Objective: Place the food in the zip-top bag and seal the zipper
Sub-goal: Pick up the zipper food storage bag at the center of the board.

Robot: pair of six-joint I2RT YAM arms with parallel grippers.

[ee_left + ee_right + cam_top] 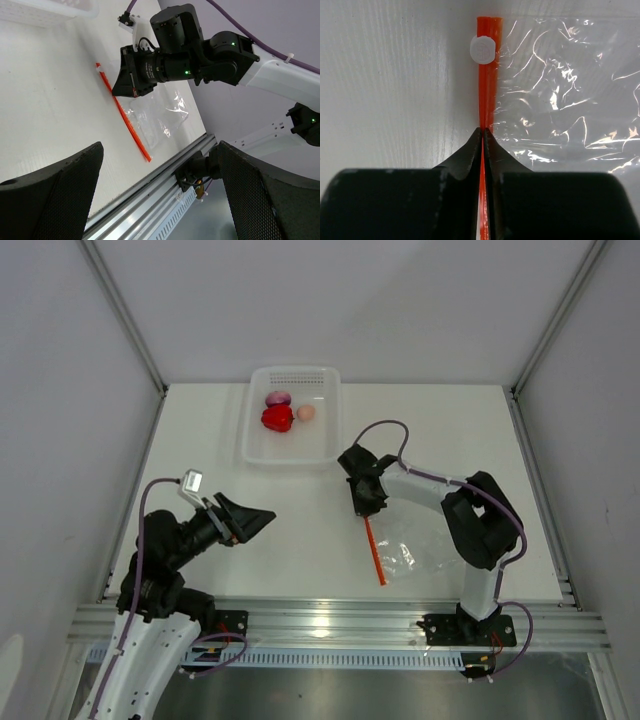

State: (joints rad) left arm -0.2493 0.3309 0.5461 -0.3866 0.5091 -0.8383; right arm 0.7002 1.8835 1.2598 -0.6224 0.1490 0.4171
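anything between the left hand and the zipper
Nothing. Only bare white table lies between the open left hand and the zipper, clearest in the top view.

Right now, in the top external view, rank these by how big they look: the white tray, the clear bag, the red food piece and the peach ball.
Largest to smallest:
1. white tray
2. zip-top bag, though the right arm may hide some of it
3. red piece
4. peach ball
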